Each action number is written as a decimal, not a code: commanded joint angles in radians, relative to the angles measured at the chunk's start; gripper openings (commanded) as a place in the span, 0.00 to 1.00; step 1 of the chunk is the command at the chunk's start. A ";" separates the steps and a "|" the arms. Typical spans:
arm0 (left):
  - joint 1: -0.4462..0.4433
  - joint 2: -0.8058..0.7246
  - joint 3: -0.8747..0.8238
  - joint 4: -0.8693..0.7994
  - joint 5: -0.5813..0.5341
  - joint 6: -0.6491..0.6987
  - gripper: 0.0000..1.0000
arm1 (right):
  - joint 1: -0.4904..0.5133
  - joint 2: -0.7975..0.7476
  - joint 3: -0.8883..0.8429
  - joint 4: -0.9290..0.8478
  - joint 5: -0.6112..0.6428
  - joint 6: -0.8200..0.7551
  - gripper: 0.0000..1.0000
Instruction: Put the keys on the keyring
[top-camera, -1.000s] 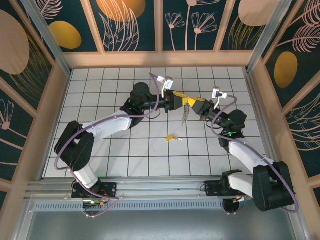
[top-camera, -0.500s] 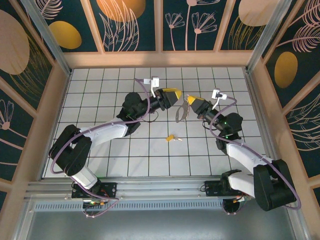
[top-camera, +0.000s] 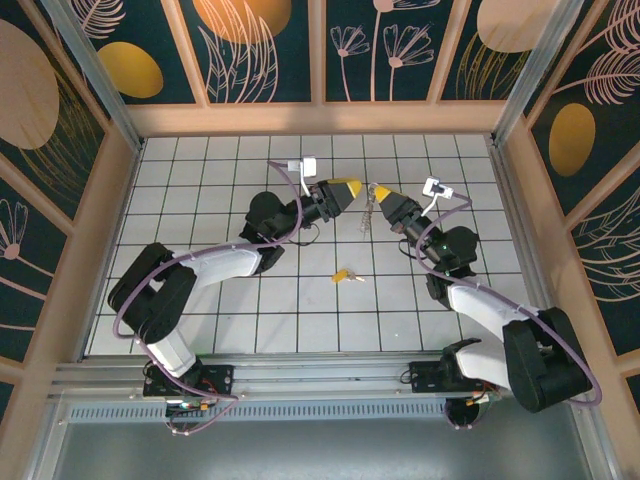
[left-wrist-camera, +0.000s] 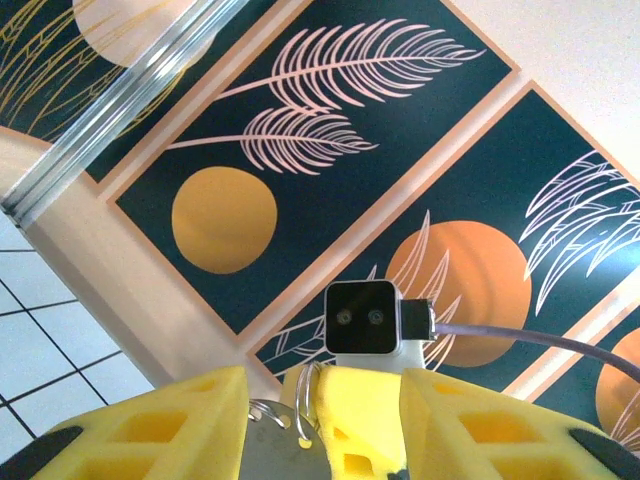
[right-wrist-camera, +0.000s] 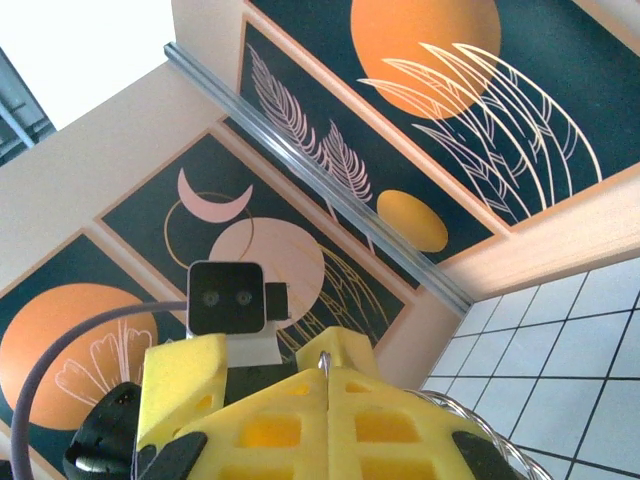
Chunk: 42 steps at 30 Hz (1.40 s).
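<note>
Judging progress from the overhead view: the white tiled worktop (top-camera: 200, 200) carries one loose item, and both arms are raised over its far half with their yellow tips turned toward each other, near but apart. The right tool (top-camera: 381, 195) is closed on the keyring (top-camera: 368, 210). Its own wrist view shows the fingers pressed together with thin wire poking out between them, and the loop hangs below the tip in the gap between the two tools. The left tool (top-camera: 349, 189) has its jaws apart, and whether anything small sits between them I cannot tell. Silvery bits dangle from the ring, so some keys may already be threaded, though the count is too small to read. The yellow-headed key (top-camera: 345, 275) lies flat on the tiles, well apart from both tools. Estimate: partway done, with that key left to pick up and thread.
</note>
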 joint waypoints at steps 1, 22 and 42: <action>-0.014 0.008 0.004 0.075 0.023 -0.025 0.43 | 0.012 0.022 0.014 0.118 0.032 0.049 0.00; -0.026 0.074 0.023 0.118 0.012 -0.048 0.38 | 0.037 0.069 0.023 0.170 0.044 0.092 0.00; -0.027 0.085 0.023 0.132 0.028 -0.051 0.05 | 0.050 0.100 0.043 0.169 0.031 0.086 0.00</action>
